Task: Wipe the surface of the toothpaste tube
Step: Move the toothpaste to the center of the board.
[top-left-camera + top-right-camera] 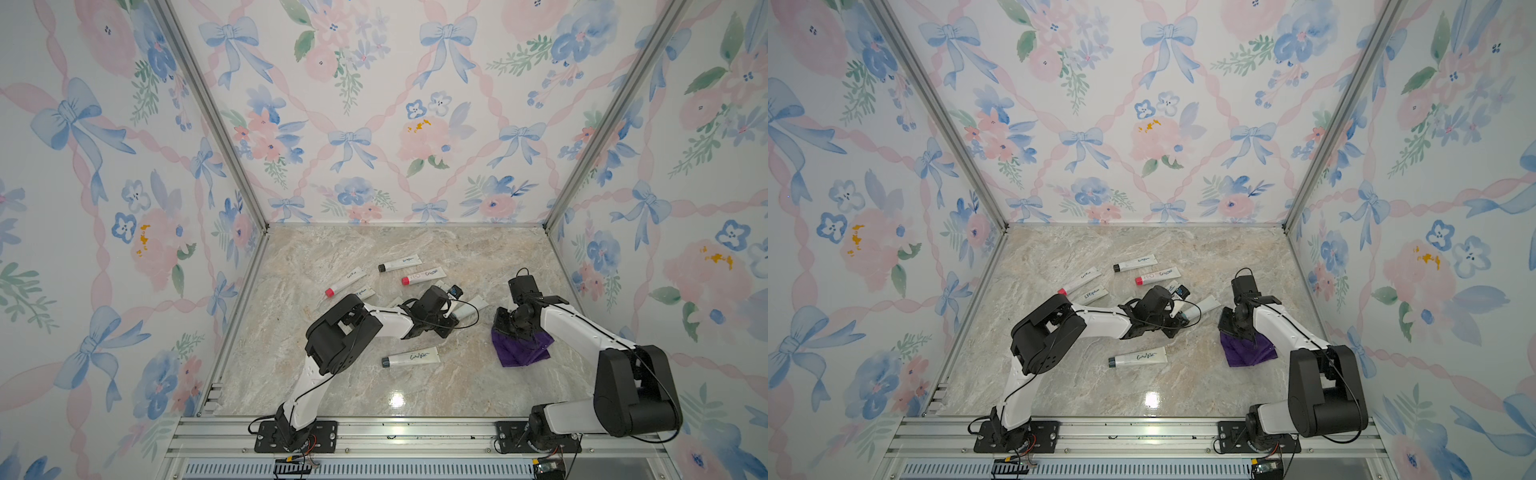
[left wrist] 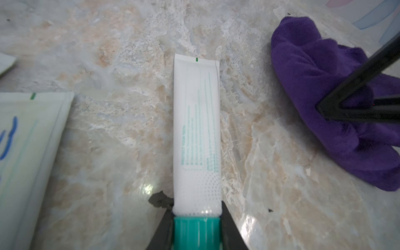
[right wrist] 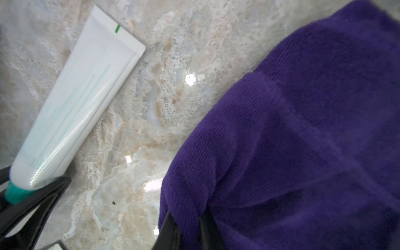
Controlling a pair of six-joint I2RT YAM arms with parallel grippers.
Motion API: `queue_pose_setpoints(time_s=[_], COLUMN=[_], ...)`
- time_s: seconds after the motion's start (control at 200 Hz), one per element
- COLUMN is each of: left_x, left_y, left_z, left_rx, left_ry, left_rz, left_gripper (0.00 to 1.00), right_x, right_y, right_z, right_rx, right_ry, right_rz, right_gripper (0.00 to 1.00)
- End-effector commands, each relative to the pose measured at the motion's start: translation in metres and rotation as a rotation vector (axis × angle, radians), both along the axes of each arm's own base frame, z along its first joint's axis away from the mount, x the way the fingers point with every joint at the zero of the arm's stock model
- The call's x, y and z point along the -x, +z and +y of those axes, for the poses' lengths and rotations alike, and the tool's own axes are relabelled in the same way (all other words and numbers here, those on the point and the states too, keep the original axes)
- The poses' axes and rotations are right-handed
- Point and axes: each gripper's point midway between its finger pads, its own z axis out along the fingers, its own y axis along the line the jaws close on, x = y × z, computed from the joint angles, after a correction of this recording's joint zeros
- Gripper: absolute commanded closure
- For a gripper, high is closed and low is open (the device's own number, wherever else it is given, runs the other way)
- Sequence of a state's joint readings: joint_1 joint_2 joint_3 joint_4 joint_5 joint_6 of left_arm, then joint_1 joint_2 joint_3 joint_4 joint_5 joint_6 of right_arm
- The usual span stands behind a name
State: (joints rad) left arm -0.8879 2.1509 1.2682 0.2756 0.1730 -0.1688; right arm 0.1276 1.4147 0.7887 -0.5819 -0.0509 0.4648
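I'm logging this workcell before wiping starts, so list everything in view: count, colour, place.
held toothpaste tube: 1, white with teal cap, mid-table, cap end gripped
near tube: 1, white with dark cap, lying toward the front edge
far tubes: at least 5, white, red or black caps where visible, clustered beyond the left arm, some partly hidden
cloth: 1, purple, bunched by the right arm
table: 1, beige marble pattern
walls: 3, floral wallpaper, around the table
left gripper: 1, black, shut on the held toothpaste tube's cap
right gripper: 1, black, shut on the cloth

White links (image 1: 388, 319), black joint housings (image 1: 332, 338), thin black cables (image 1: 477, 318), black base plates (image 1: 322, 434).
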Motion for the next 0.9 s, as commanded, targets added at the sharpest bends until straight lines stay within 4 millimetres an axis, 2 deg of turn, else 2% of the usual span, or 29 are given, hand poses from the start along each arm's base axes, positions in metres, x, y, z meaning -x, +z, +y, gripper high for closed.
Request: queue_pose_setpoints(time_s=[0.0, 0.19, 0.325, 0.425, 0.535, 0.635, 0.79, 0.895], left_x=[0.003, -0.006, -0.011, -0.013, -0.013, -0.012, -0.009, -0.013], left_y=[-0.019, -0.017, -0.024, -0.024, -0.01, 0.014, 0.056, 0.07], left_z=[-0.014, -0.048, -0.066, -0.07, -0.063, -0.051, -0.019, 0.013], left_rx=[0.0, 0.044, 0.051, 0.056, 0.056, 0.058, 0.055, 0.032], left_ry=[-0.024, -0.047, -0.059, -0.056, -0.037, -0.017, 0.042, 0.108], left_rz=[0.065, 0.058, 0.062, 0.067, 0.046, 0.011, -0.06, -0.09], left_gripper=[0.88, 0.87, 0.85, 0.77, 0.55, 0.43, 0.37, 0.34], right_x=[0.0, -0.004, -0.005, -0.005, -0.004, -0.003, -0.002, -0.001], right_y=[0.004, 0.007, 0.008, 0.009, 0.008, 0.007, 0.009, 0.009], right_z=[0.007, 0.016, 0.019, 0.02, 0.019, 0.02, 0.023, 0.024], right_rx=[-0.006, -0.015, -0.017, -0.014, -0.009, -0.009, -0.009, -0.006], right_ry=[0.009, 0.028, 0.038, 0.043, 0.048, 0.052, 0.068, 0.076], right_rz=[-0.03, -0.049, -0.056, -0.058, -0.056, -0.054, -0.054, -0.054], right_gripper=[0.85, 0.85, 0.85, 0.85, 0.84, 0.84, 0.84, 0.84])
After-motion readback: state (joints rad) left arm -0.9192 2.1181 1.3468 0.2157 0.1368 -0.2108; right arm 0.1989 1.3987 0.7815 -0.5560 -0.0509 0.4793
